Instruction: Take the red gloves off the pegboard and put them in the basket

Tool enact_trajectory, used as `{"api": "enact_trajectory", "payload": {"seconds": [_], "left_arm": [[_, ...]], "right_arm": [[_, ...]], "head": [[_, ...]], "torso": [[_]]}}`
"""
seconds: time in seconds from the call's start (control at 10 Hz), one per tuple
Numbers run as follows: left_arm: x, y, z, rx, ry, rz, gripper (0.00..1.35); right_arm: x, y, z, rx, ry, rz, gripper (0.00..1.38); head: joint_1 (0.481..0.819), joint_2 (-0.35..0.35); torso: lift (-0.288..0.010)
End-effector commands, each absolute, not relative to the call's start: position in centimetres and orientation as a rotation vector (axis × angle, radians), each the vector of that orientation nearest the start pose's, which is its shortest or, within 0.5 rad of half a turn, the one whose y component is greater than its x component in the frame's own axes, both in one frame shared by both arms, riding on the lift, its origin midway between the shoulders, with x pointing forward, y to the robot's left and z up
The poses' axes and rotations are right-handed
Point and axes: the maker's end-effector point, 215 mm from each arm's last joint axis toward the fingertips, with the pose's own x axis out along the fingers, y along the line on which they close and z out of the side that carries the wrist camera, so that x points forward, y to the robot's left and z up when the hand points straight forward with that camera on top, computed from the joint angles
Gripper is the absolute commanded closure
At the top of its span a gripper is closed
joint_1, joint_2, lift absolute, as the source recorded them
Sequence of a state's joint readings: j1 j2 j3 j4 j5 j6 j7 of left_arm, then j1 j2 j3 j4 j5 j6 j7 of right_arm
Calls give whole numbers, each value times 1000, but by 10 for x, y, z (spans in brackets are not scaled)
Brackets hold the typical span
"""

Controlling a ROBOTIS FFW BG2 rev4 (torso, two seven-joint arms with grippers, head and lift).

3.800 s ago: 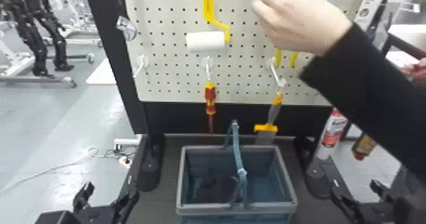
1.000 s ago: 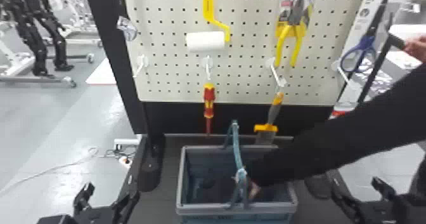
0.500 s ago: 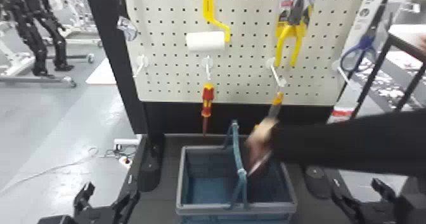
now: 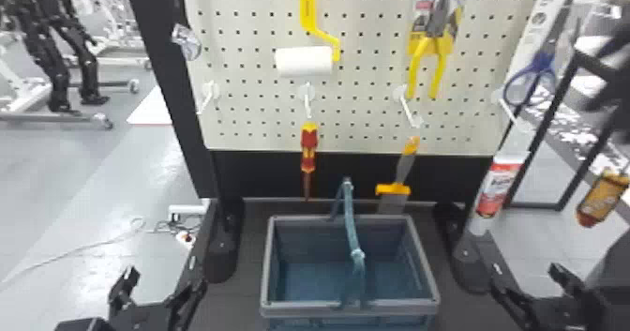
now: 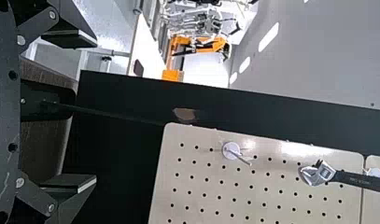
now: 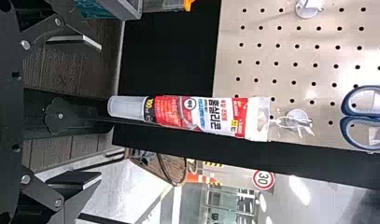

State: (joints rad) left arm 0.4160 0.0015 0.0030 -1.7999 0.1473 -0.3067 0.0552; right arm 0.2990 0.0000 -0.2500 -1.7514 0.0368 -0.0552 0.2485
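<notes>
Nearest the camera in the head view, the left gripper [image 4: 159, 281] is seen at the lower left and the right gripper [image 4: 526, 279] at the lower right; both are held with their two black fingers spread apart, as is also shown in the wrist views. Between them and slightly beyond, the basket [image 4: 424, 278] is placed on a dark base [image 4: 243, 302], its blue bottom exposed within a gray rim and its handle [image 4: 350, 222] raised across the opening. Behind the basket, a red and yellow screwdriver [image 4: 308, 142] and a scraper [image 4: 393, 189] are hung below hooks, and a red and white tube [image 4: 499, 189] is suspended to their right. Farther back, the pegboard [image 4: 248, 114] is framed in black. On its face are mounted a paint roller [image 4: 303, 62] with a yellow handle, yellow-handled pliers [image 4: 426, 67] against a package, and, toward the right edge, blue-handled scissors [image 4: 534, 74]. Near the left edge, an adjustable wrench [image 5: 358, 179] is identified in the left wrist view. In the background at the left, black robotic legs [image 4: 56, 72] are seen above a gray floor [image 4: 117, 166].
</notes>
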Motion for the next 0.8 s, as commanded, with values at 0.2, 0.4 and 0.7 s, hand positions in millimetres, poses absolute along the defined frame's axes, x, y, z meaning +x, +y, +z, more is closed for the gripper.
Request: {"api": "enact_trajectory", "payload": {"seconds": [0.2, 0.4, 0.7], "left_arm": [[458, 254, -344, -149, -120, 96, 262], [458, 254, -345, -150, -119, 94, 262], [458, 253, -344, -151, -120, 93, 262]], "right_arm": [[489, -321, -389, -92, 79, 10, 309], [489, -320, -389, -92, 79, 11, 308], [489, -321, -390, -87, 81, 9, 308]], "head": [[549, 0], [549, 0], [549, 0]], "torso": [[-100], [-100], [-100]]}}
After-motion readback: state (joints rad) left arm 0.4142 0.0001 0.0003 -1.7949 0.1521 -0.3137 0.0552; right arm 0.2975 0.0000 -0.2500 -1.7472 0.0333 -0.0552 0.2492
